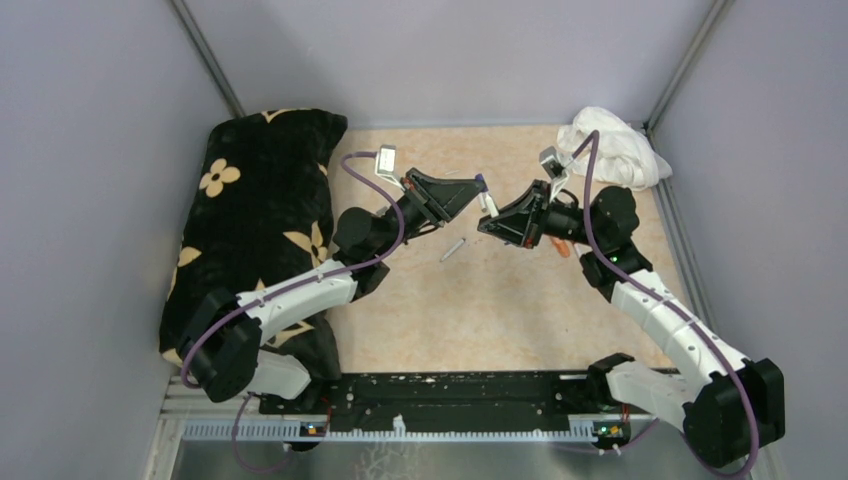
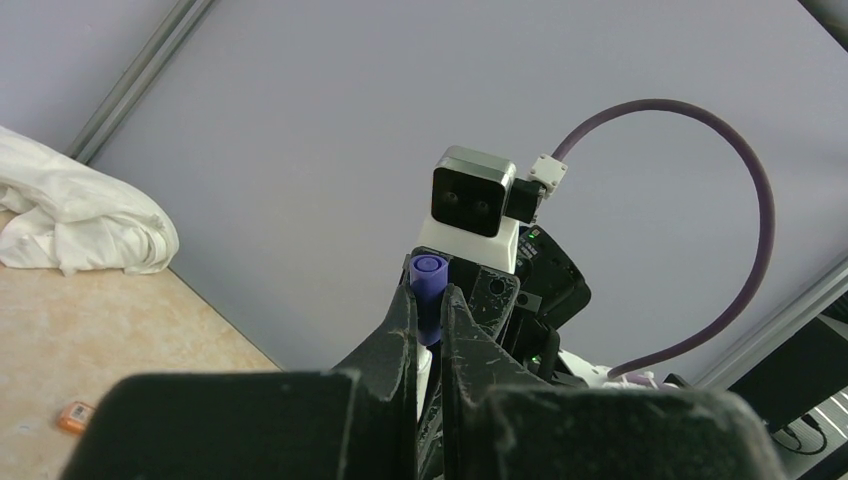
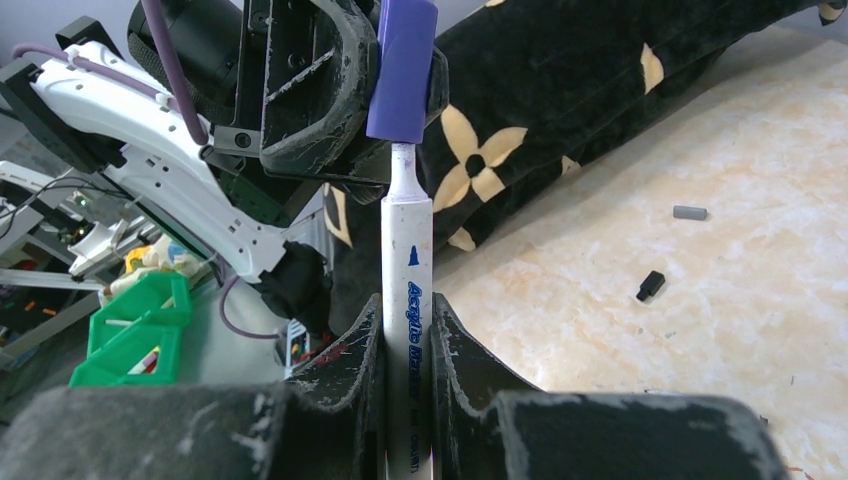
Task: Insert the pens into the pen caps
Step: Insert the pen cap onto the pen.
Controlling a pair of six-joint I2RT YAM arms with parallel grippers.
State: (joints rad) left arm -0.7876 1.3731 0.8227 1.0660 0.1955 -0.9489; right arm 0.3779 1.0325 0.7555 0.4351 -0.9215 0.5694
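While the left end effector (image 2: 428, 303) clamps one cap (image 2: 428, 270), the right end effector (image 3: 406, 312) grips one pen (image 3: 407, 240).

One piece of lettering can be read, and it stands on the white pen (image 3: 407, 250) in the right wrist view. Blue italic letters run lengthwise down the barrel and spell "Acrylic Marker", starting at the end nearer the purple cap (image 3: 402, 70) and running toward the camera. Just above the first letter sits a small dark blue tapered mark, like a brush tip. Below the last letter, a second line of finer blue print runs between the fingers (image 3: 355, 350) of the right gripper (image 3: 407, 310); it is too small and blurred to read. In the top view and the left wrist view, no lettering is legible.
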